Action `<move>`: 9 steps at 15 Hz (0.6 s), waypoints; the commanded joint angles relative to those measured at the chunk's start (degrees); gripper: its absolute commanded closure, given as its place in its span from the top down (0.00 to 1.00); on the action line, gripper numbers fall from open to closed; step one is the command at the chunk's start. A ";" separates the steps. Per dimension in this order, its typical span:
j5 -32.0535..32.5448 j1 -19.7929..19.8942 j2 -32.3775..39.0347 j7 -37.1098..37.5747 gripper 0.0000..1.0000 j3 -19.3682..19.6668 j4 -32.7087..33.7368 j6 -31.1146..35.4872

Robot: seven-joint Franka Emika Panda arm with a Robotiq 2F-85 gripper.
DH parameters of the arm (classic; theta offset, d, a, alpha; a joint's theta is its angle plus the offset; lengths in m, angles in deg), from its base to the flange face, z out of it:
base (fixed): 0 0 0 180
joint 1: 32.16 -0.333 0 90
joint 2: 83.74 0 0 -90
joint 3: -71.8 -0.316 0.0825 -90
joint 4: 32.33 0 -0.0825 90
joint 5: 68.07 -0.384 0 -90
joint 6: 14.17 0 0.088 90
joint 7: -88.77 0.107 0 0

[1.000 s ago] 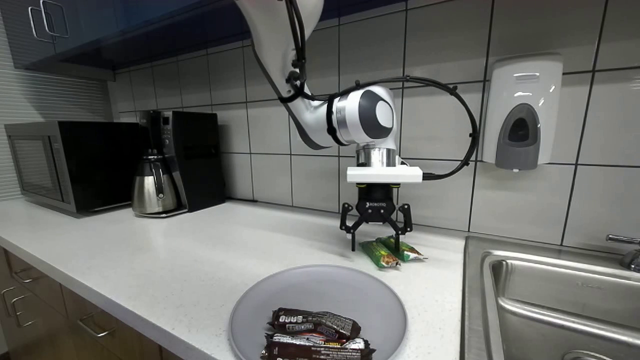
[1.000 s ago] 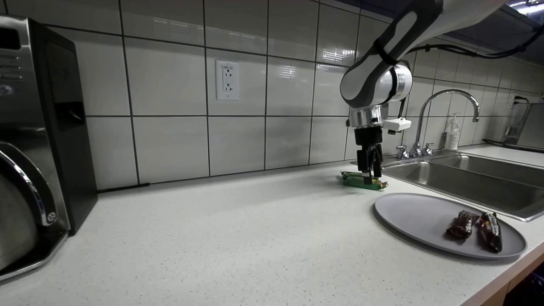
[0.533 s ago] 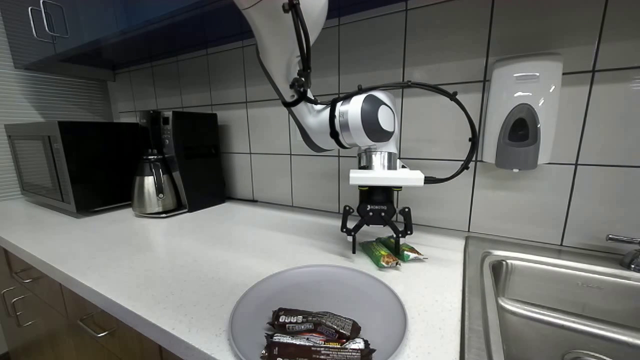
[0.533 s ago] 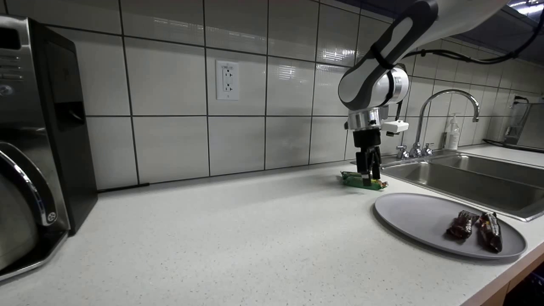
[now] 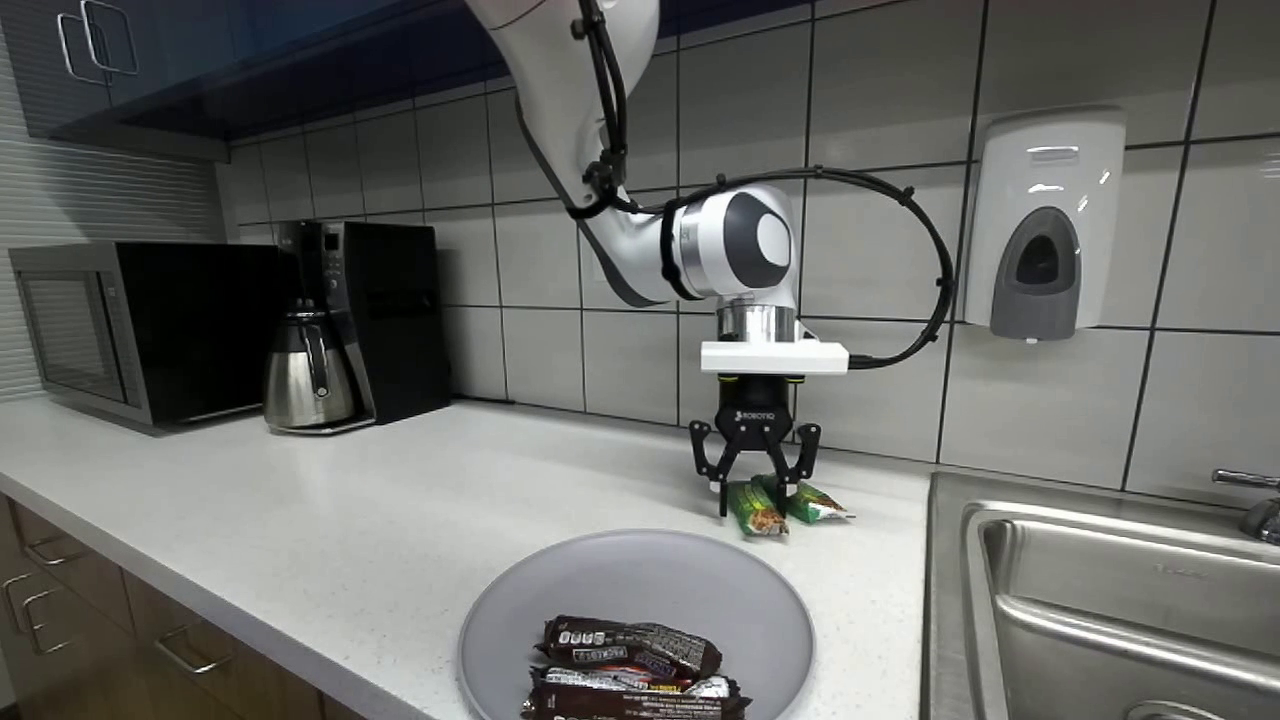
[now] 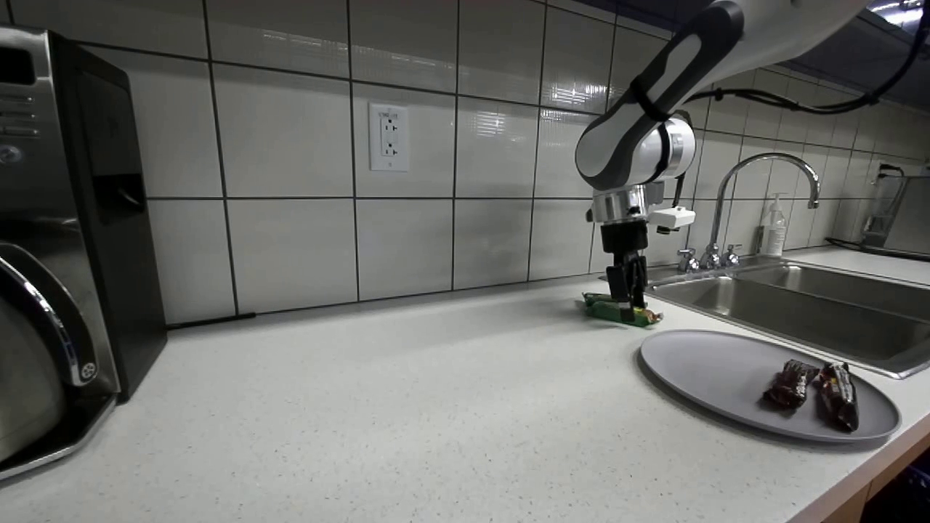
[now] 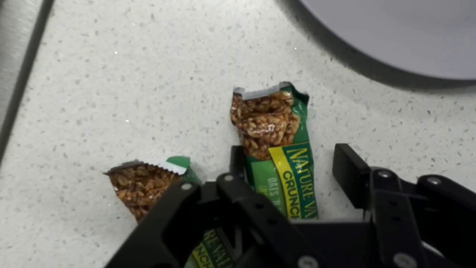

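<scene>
Beyond the gray plate (image 5: pixel 660 575) of brown-wrapped bars (image 5: pixel 632 648) near the front edge of the counter (image 5: pixel 400 520), your end effector (image 5: pixel 753 507) stands moderately wide astride a green granola bar (image 7: pixel 278 152) near the back edge, a second green bar (image 5: pixel 815 503) alongside.

In the wrist view, the end effector (image 7: pixel 290 163) partly hides both granola bars (image 7: pixel 273 128).

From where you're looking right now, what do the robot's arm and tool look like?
The arm is glossy white and rounded, with dark grey panels, a silver collar near its end, black straps and a looping black cable. Below a white block, the tool is black, with two jointed fingers and white ROBOTIQ lettering.
</scene>
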 commanded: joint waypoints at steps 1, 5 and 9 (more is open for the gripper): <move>0.58 1.30 0.93 -1.08 0.33 -1.22 2.58 -2.38; 0.55 1.28 1.01 -0.75 0.16 -1.15 2.76 -2.57; 0.67 1.23 1.10 -0.57 0.16 -1.08 2.80 -2.03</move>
